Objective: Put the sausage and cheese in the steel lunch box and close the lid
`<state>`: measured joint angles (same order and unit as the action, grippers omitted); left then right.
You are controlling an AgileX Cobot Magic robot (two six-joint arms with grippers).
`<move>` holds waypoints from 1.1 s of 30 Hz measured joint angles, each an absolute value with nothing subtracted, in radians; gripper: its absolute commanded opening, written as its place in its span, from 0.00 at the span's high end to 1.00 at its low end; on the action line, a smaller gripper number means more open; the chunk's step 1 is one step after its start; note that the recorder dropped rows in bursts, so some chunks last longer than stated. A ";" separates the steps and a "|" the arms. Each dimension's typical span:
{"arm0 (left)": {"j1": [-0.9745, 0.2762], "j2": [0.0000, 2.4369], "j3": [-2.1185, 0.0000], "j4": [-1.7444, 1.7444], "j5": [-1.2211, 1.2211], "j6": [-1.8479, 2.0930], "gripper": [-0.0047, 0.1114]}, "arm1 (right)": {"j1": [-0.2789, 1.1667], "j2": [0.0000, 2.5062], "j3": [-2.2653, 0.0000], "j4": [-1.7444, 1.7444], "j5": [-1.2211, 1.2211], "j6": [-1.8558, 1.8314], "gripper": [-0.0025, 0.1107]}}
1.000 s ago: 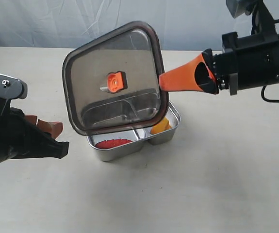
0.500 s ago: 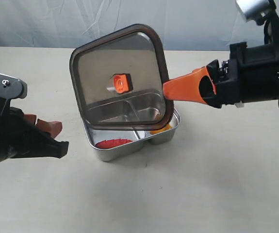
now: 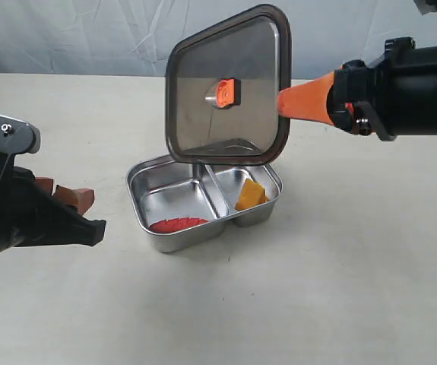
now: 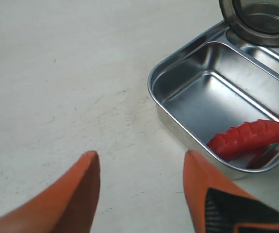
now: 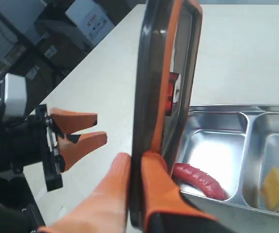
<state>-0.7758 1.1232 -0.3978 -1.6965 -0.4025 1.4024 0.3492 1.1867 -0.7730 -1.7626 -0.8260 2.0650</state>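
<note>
We took the shiny rectangular stainless-steel lunch box (image 3: 174,196), sitting open on the pale tabletop (image 3: 332,274), as our reference for everything else. The small glossy red toy sausage (image 3: 177,224) lay in its larger compartment, along the near wall. The small yellow-orange wedge of toy cheese (image 3: 250,195) sat in the smaller compartment on the other side of the divider. The dark smoky see-through rectangular lid (image 3: 241,122) hung above the far side of the box, tilted steeply on edge rather than lying flat, with its small orange valve tab (image 3: 226,93) facing the exterior camera. We could not tell whether its lower edge touched the far rim of the box. The right gripper (image 5: 135,191) carried it: in the right wrist view its two orange fingers (image 5: 111,199) were clamped on opposite faces of the lid, with the rim sandwiched between them. The grip sat on the edge that hung over the cheese's end of the box. The left gripper (image 4: 141,172) hovered low over the tabletop beside the box, on the sausage compartment's side and apart from the steel wall. Its fingers were spread wide, with bare tabletop showing between them. The sausage lay beyond those fingertips, inside the box, and touched neither of them.
</note>
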 measured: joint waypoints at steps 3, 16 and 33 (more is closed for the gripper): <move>-0.776 1.123 -0.398 -1.696 -0.403 1.402 0.53 | 0.349 1.187 -0.773 -1.685 -0.802 2.079 0.98; -0.776 1.123 -0.398 -1.696 -0.403 1.402 0.53 | 0.352 1.184 -0.628 -1.251 -0.945 1.712 0.98; -0.776 1.123 -0.398 -1.696 -0.403 1.402 0.53 | 0.281 1.459 -0.566 -1.317 -1.206 1.639 0.98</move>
